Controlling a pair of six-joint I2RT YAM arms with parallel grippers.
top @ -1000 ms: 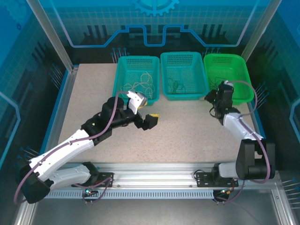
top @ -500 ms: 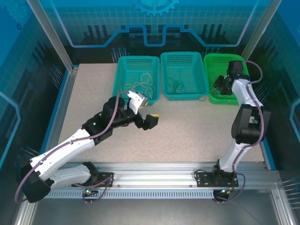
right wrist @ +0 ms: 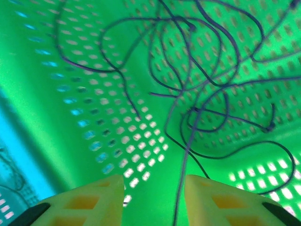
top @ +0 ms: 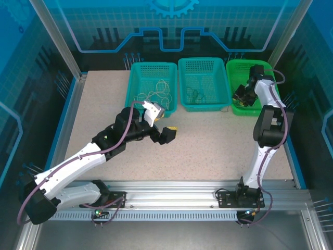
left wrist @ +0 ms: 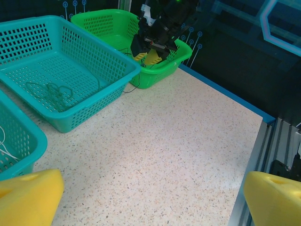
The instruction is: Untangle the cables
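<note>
The cables lie sorted by colour in three baskets. Pale beige cables (top: 156,95) curl in the left teal basket (top: 136,70). Dark green cables (top: 196,95) (left wrist: 49,90) lie in the middle teal basket (top: 203,61). Purplish-black cables (right wrist: 207,84) loop over the floor of the green basket (top: 270,73). My right gripper (top: 243,96) (right wrist: 154,197) reaches down into the green basket, open, and one purple strand runs loosely between its fingers. My left gripper (top: 164,122) (left wrist: 155,197) hovers wide open over bare table, in front of the left basket, holding nothing.
The three baskets stand side by side along the table's far edge. A raised blue rim (left wrist: 225,92) borders the speckled tabletop (top: 208,146) on its right side. The right arm (top: 268,130) stretches upright from its base to the green basket.
The right arm has swung from above the table down into the green basket, and its jaws have gone from shut to open. The left arm has not moved.
</note>
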